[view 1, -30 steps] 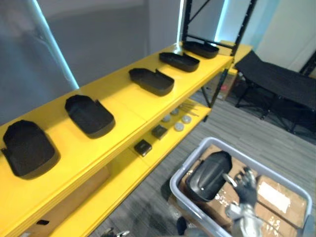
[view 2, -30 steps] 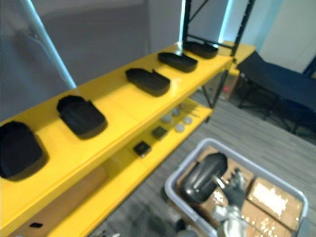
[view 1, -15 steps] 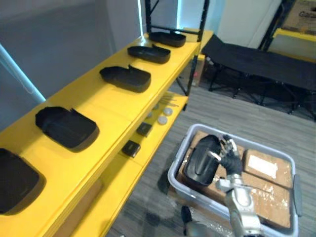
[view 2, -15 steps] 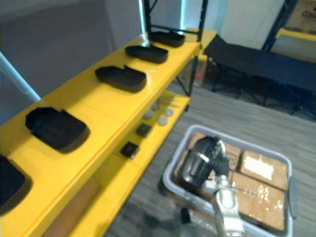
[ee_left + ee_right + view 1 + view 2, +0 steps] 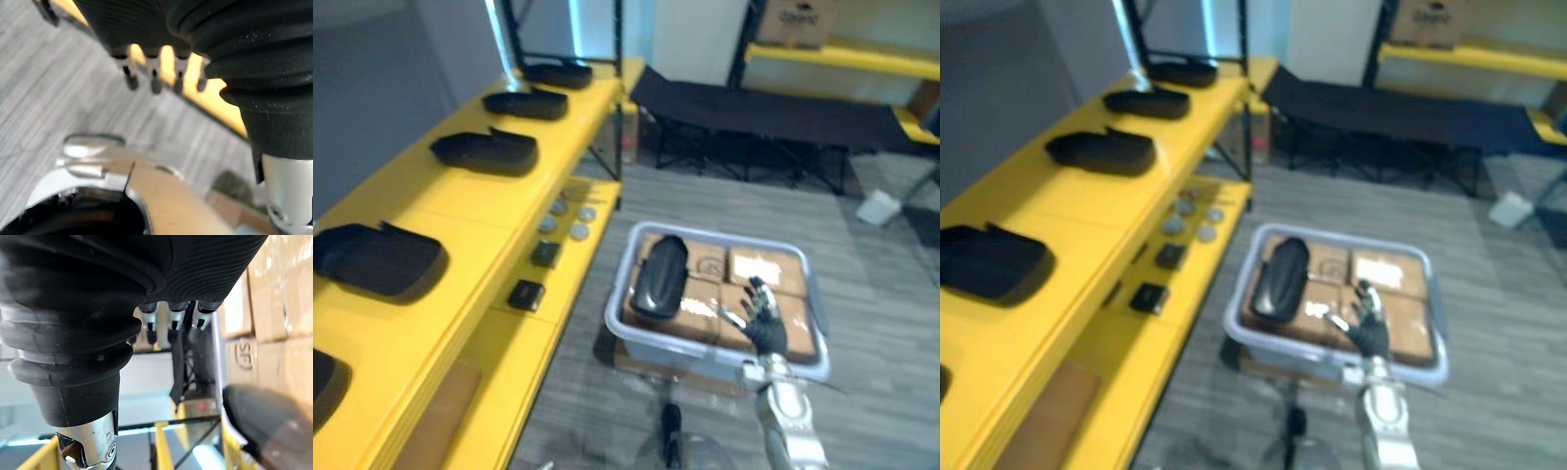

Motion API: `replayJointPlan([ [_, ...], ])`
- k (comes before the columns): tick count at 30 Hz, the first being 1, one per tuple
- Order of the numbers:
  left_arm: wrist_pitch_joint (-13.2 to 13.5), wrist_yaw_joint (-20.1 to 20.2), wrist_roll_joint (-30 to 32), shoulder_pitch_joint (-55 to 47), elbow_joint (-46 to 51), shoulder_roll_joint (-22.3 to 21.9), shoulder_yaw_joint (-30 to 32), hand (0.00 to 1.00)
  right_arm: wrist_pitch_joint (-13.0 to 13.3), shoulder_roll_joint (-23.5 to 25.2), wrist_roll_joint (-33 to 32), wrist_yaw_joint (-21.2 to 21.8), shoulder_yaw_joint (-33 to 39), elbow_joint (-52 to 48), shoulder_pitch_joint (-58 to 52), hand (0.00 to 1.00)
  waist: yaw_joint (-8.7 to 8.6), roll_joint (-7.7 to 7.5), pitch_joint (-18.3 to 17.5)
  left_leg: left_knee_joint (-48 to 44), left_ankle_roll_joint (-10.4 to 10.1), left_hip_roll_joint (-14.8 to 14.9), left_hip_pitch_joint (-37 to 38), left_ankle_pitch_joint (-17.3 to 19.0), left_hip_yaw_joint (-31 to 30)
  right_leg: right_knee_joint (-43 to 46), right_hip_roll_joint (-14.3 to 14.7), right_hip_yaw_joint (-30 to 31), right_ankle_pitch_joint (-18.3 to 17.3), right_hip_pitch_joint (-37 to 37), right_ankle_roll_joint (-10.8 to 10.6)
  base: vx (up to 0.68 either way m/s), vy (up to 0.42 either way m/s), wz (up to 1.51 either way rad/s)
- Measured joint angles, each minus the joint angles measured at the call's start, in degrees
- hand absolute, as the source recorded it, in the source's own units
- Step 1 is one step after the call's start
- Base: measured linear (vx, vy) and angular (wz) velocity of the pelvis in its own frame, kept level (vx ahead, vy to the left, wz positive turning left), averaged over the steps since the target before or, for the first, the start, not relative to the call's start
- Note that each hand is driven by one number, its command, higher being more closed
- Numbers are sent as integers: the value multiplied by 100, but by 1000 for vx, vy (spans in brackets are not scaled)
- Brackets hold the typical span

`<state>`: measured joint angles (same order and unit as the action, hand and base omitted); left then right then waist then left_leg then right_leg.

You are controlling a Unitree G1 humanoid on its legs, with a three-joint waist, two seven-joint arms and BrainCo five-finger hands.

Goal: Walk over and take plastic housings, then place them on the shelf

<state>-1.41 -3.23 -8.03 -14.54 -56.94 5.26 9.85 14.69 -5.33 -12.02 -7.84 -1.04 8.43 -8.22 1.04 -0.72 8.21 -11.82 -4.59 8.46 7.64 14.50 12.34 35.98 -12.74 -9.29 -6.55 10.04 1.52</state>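
One black plastic housing (image 5: 658,277) lies on cardboard boxes at the left end of a grey bin (image 5: 705,357) on the floor. My right hand (image 5: 764,323) hovers open over the bin's near right part, fingers spread, a short gap away from the housing. Its wrist view shows straight fingers (image 5: 171,318) and the housing (image 5: 264,421) beside them. Several more black housings (image 5: 484,152) sit in a row on the top board of the yellow shelf (image 5: 460,211) at the left. My left hand (image 5: 155,81) hangs open over the grey floor near the shelf.
Cardboard boxes (image 5: 759,269) fill the bin. Small black boxes (image 5: 526,295) and round parts (image 5: 563,211) lie on the lower shelf board. A black folding cot (image 5: 754,108) stands behind the bin, with another yellow rack (image 5: 842,54) beyond. Grey floor lies open to the right.
The camera has swung right, so the shelf slid left and the bin came to the middle. My right hand came off the housing and moved right; the housing now lies flat in the bin.
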Motion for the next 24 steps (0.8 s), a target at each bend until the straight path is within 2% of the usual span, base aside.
replayJointPlan([
  [1,4,0,-50,-89,9,64,25,0,-27,23,10,3,-147,0,7,0,29,-134,-71,5,-88,37,-91,-48,91,-396,-175,14,76,-152,-243,-5,-179,-58],
  [2,-7,5,-50,-111,-4,182,23,0,-105,83,56,16,-229,9,-3,0,35,-258,-136,24,-205,69,-203,-115,173,-842,-54,-38,54,-205,-590,-28,-356,-101],
  [3,-3,16,-50,-93,-31,106,24,0,-206,48,55,28,-257,-2,38,0,89,-147,-165,222,-323,310,-268,-265,405,-1552,288,-190,150,-273,-586,-28,-292,-100],
  [5,2,37,-52,-56,-57,51,20,0,-229,-32,58,65,-300,7,64,0,72,-45,-102,351,-444,434,-275,-435,694,-2397,524,-210,306,-438,-700,-82,-297,-91],
  [6,4,-3,-49,-27,-87,-23,17,0,-294,-166,57,94,-301,37,-41,0,-6,89,-64,347,-464,541,-275,-509,739,-2863,687,-223,570,-621,-659,-101,-214,-50],
  [8,27,-38,-52,-20,-151,-55,12,0,-419,-284,54,167,-303,58,-254,0,-92,102,-47,355,-480,571,-276,-659,738,-3528,796,-261,911,-920,-650,-93,-107,-12],
  [10,133,-45,-61,16,-173,-68,2,0,-447,-338,59,206,-241,59,-310,0,-132,142,-54,371,-536,592,-324,-753,747,-3961,849,-287,1092,-1017,-660,-186,-93,-7],
  [14,272,-109,-54,66,-19,-55,-218,0,-554,-293,131,313,95,81,-287,0,-132,126,147,570,-572,594,-459,-949,686,-4116,810,-665,1166,-917,-645,-197,-46,10],
  [18,270,-250,-56,88,-10,-57,-243,0,-644,-247,96,421,315,173,-277,0,-16,150,171,650,-553,553,-451,-948,687,-4118,751,-805,1182,-914,-665,-92,0,-2],
  [21,269,-270,-49,92,4,7,-408,0,-636,-241,93,418,342,375,-220,0,-11,185,196,711,-552,433,-453,-946,555,-4118,630,-937,1290,-914,-687,-24,47,12],
  [24,261,-254,-53,100,182,-9,-465,0,-632,-279,98,288,536,1040,283,0,39,261,418,724,-450,262,-491,-969,426,-4118,469,-1037,1362,-911,-757,17,75,15],
])
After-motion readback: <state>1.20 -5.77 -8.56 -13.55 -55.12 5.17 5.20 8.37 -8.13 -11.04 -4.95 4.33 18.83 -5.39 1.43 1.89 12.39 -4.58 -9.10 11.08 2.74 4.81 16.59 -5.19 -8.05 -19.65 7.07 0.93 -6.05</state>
